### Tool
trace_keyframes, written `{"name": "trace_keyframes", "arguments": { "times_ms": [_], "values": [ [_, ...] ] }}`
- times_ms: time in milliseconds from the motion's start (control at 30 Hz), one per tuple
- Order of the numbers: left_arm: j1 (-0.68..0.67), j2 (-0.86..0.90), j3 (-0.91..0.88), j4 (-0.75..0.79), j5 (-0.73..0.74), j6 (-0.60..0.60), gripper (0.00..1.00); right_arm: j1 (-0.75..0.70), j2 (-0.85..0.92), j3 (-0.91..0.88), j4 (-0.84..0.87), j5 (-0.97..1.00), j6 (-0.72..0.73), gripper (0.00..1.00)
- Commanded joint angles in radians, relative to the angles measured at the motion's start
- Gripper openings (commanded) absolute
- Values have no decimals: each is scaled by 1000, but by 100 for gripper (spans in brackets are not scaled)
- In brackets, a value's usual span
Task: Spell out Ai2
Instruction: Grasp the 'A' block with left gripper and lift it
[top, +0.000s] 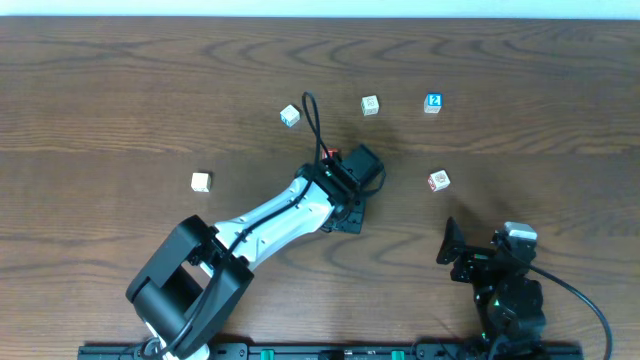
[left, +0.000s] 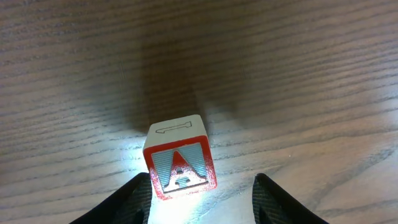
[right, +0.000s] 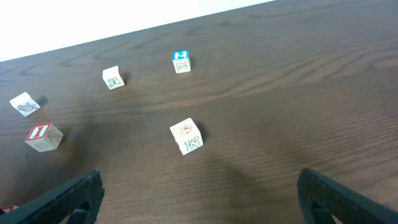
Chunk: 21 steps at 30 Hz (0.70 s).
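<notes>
The "A" cube (left: 180, 163), red-bordered with a red letter, rests slightly tilted on the wood between my left gripper's (left: 200, 186) open jaws. The left finger (left: 134, 196) touches it and the right finger (left: 273, 199) stands apart. From overhead the left gripper (top: 350, 170) hides this cube. The "I" cube (top: 330, 153) (right: 42, 135) lies just beside that gripper. The blue "2" cube (top: 432, 102) (right: 181, 62) sits far back on the right. My right gripper (top: 485, 245) (right: 199, 199) hovers wide open at the front right, nothing in it.
A cube with an "M" on its side (top: 438, 181) (right: 186, 135) lies ahead of the right gripper. Pale cubes sit at the back (top: 370, 105) (right: 113, 78), back left (top: 290, 116) (right: 25, 104) and far left (top: 201, 181).
</notes>
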Motion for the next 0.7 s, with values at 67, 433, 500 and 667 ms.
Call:
{"name": "trace_keyframes", "arguments": {
  "times_ms": [67,433,500,667],
  "values": [
    [0,19,-4,-8,-30,-19,53,-5,-5,-3,0,3,-8,99],
    [0,19,-39,1,-53,-141,53,-5,-5,-3,0,3,-8,99],
    [0,19,-40,1,-55,-162,50,-5,-5,-3,0,3,-8,99],
    [0,19,-40,13,-58,-183,47,-5,-5,-3,0,3,-8,99]
  ]
}}
